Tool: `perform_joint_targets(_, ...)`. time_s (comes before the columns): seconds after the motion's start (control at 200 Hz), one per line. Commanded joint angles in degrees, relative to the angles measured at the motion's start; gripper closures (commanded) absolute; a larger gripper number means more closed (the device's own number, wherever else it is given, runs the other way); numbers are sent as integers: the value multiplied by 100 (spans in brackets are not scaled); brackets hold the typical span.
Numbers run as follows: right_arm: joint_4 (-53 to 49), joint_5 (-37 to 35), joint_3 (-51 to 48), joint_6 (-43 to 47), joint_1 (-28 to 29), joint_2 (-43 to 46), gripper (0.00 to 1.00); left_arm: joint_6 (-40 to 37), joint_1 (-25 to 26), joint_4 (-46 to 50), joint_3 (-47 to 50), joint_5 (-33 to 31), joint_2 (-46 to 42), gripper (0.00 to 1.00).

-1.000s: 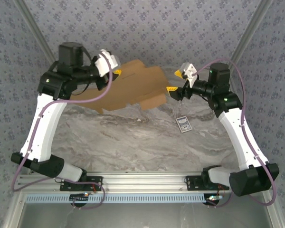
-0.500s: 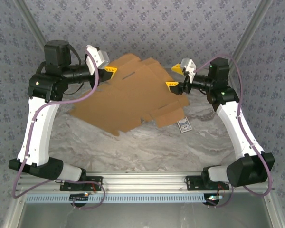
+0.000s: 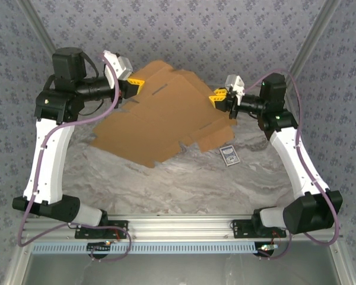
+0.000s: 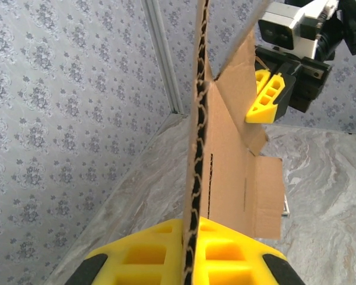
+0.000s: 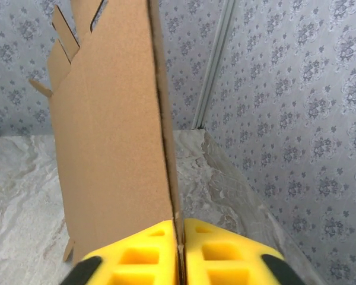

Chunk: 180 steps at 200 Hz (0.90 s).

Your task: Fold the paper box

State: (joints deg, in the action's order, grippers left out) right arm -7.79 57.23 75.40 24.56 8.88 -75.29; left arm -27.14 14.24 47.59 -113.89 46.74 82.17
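Paper box [image 3: 166, 119], a flat sheet, is held up over the back of the counter [image 3: 184, 184], left pincer [image 3: 136, 88] and right pincer [image 3: 218, 100] each pinching an opposite edge, probably to steady it for folding.

**Both tools clamped, arms raised and turned inward**

In the top view the left arm [image 3: 47, 148] climbs from its base at 7 o'clock to an elbow near 10 o'clock, and its wrist turns toward 3 o'clock. The left tool [image 3: 135, 88] is closed, its pads [image 4: 148, 258] pinching an edge of the paper box [image 3: 160, 119]. The right arm [image 3: 296, 160] rises from 5 o'clock to 2 o'clock, wrist pointing toward 9 o'clock. The right tool [image 3: 218, 98] is likewise closed on the opposite edge, its pads [image 5: 136, 261] pressed against the sheet.
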Motion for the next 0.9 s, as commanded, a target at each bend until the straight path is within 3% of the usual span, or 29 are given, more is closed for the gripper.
perform_joint_targets(0.0,177,-397,-68,-301,-21,184,93,331,-62,-375,-34,137,9,100)
perform_joint_targets(0.055,134,-932,-53,-449,85,232,96,468,-62,-448,9,67,23,100)
perform_joint_targets(0.205,-528,-1613,134,-538,316,354,99,863,-62,-745,145,-283,15,76)
perform_joint_targets(0.26,-802,-1578,202,-563,372,400,99,958,-62,-828,156,-381,11,73)
perform_joint_targets(0.31,-1021,-1504,262,-573,419,455,99,1001,-70,-839,167,-440,10,61)
perform_joint_targets(0.415,-1398,-1367,346,-467,456,587,100,968,-94,-839,183,-615,-51,50)
perform_joint_targets(0.68,-2107,-1075,589,-119,335,734,100,460,-475,-1353,1358,-752,-557,22)
perform_joint_targets(0.83,-2082,-936,608,-142,242,752,100,216,-892,-1454,1766,-718,-587,13)
perform_joint_targets(0.894,-2056,-940,608,-170,233,748,100,62,-1073,-1304,1903,-405,-497,11)
